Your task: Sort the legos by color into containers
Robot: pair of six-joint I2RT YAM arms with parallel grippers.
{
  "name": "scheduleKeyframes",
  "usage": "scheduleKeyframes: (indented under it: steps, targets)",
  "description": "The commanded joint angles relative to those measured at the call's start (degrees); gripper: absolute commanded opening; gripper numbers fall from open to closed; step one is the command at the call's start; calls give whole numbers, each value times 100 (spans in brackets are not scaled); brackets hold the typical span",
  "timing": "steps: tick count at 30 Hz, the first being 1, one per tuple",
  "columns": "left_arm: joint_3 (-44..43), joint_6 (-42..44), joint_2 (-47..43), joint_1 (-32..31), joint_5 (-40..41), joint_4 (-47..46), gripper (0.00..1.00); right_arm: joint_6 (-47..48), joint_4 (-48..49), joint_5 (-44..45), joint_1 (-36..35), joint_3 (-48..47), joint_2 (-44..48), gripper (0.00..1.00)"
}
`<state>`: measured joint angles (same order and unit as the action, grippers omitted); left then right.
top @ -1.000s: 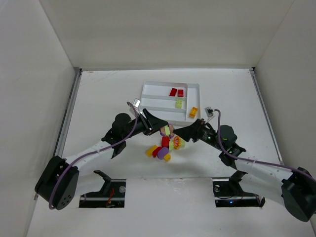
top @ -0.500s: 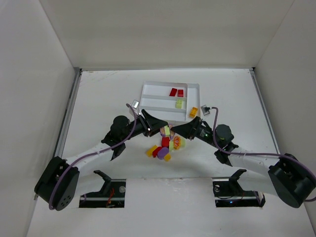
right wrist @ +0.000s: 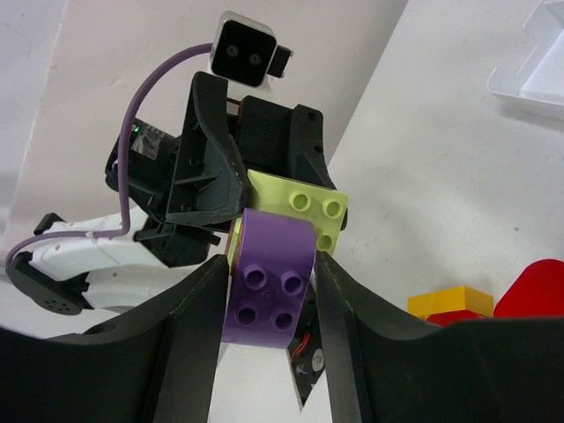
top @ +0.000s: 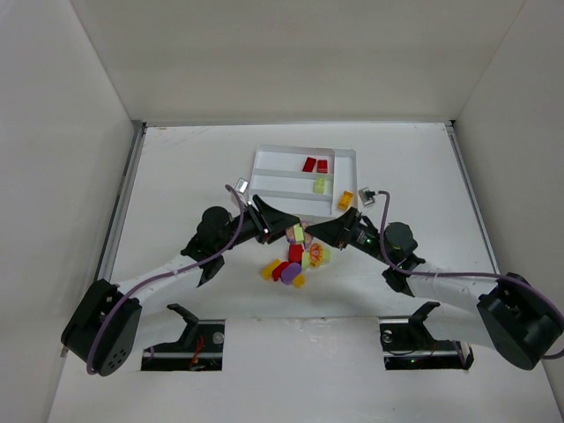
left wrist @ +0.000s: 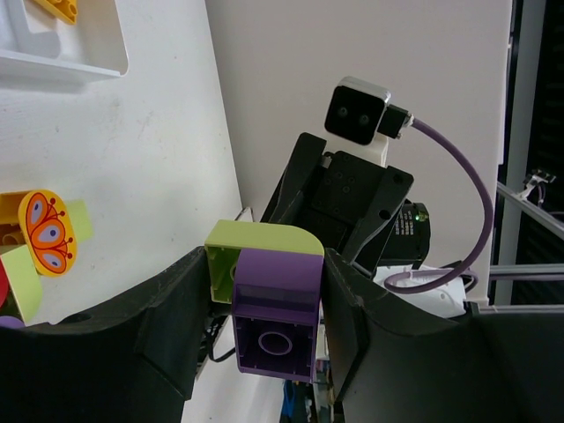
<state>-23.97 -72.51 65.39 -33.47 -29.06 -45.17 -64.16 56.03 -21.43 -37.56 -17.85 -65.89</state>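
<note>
Top external view: the white tray lies at 12 o'clock of the work area. It holds two red bricks in its far slot, one lime piece in the middle slot and an orange one in the crosswise slot at its 3 o'clock end.

Below it, the two arms meet nose to nose. The left gripper reaches in from 9 o'clock, just as a second ago. The right gripper is what has changed: a second back it stood a little off at 3 o'clock with its jaws spread wide. Now it has slid in toward the left one and drawn its jaws together.

At 6 o'clock of that meeting point the loose pile of red, yellow, purple and lime legos sits unsorted on the table.

The wrist views show what is gripped. The left jaws pinch a purple brick with a lime brick and a second purple one stuck to it, held up off the table, and the right fingers now press both sides of the second purple one.

My reading is that each arm now has a purple brick, with the lime one between them, so the stack can likely be pulled apart. Until it is, no piece of it can go to a slot.
</note>
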Motion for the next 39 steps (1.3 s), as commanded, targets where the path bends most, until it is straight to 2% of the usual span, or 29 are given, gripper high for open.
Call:
scheduleKeyframes:
  steps: [1,5,11,13,15,16,19,31,39]
  targets:
    - [24,9,-158,-76,-65,-344,24,-26,541,-89,-27,-79,-91,51]
    - [32,9,-158,-58,-56,-344,24,-26,541,-98,-36,-96,-161,57]
    - [59,9,-158,-14,-56,-344,24,-26,532,-89,-36,-96,-91,43]
    - [85,-9,-149,-14,-56,-344,31,-26,523,-63,-36,-70,-65,41]
    - [129,0,-193,3,-39,-335,49,-44,523,-28,-36,-44,-30,41]
    - [146,9,-228,3,-21,-335,55,-53,514,-19,-27,-44,-21,40]
    - [208,79,-316,12,23,-309,60,-114,514,-2,16,-44,-21,40]
    - [235,395,-562,-163,181,-106,59,-351,523,78,87,-140,-389,41]
    - [182,518,-465,-295,216,-89,49,-501,541,148,131,-149,-434,41]
